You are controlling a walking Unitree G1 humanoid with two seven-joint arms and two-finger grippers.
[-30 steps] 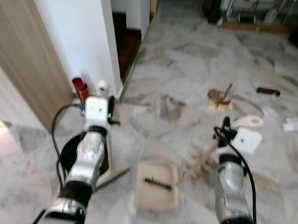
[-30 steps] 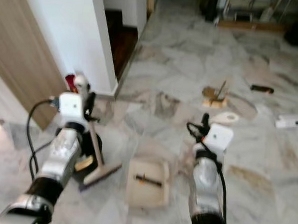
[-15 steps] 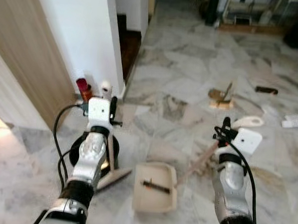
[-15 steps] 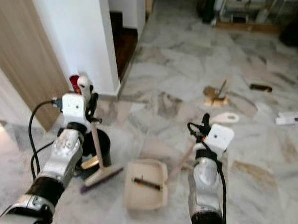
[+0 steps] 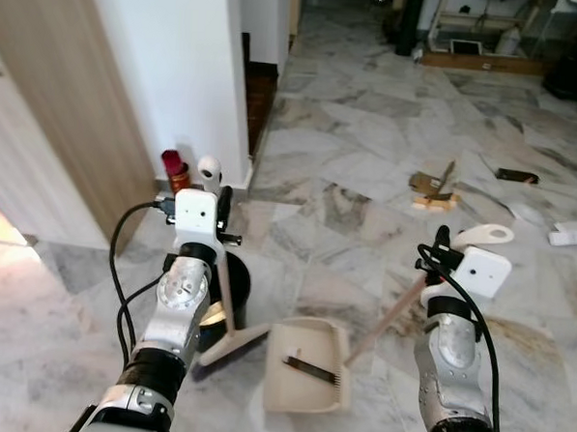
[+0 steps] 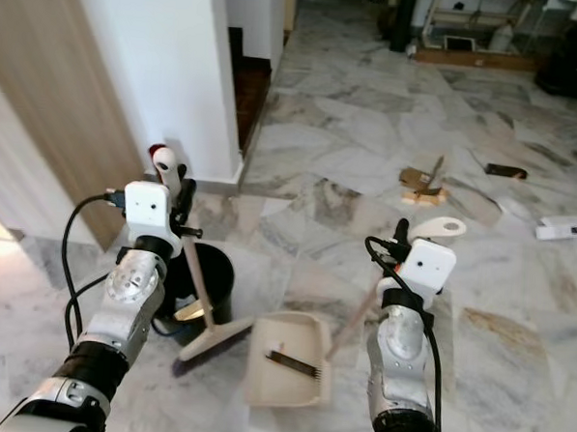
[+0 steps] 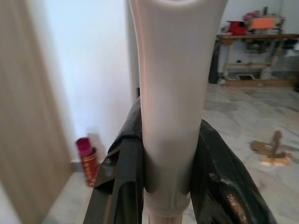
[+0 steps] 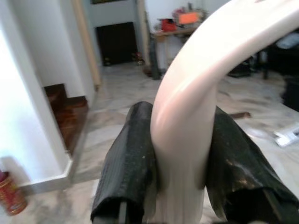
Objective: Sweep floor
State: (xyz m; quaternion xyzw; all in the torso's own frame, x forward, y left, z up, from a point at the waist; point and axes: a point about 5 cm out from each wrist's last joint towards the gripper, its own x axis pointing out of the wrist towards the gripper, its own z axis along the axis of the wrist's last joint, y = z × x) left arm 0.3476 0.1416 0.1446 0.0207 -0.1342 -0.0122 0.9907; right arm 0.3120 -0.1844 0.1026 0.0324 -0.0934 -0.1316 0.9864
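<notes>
My left gripper (image 5: 219, 205) is shut on the cream broom handle (image 7: 171, 93), up near its rounded top. The broom (image 5: 223, 300) slants down to its brush head (image 5: 231, 346) on the marble floor, beside a black bin (image 5: 237, 283). A beige dustpan (image 5: 306, 379) lies flat on the floor between my arms, with a dark comb-like piece (image 5: 309, 369) in it. Its long handle (image 5: 395, 314) rises to the right, where my right gripper (image 5: 440, 245) is shut on the curved handle end (image 8: 196, 93).
A white wall corner (image 5: 195, 66) and a wooden door panel (image 5: 72, 98) stand at the left, with a red can (image 5: 173, 168) at the base. Wooden scraps (image 5: 433, 188), a dark object (image 5: 516, 176) and a white item (image 5: 573, 232) lie on the floor ahead right.
The camera has shifted and steadied. The broom head has swung in beside the dustpan's left edge; both grippers keep hold of their handles.
</notes>
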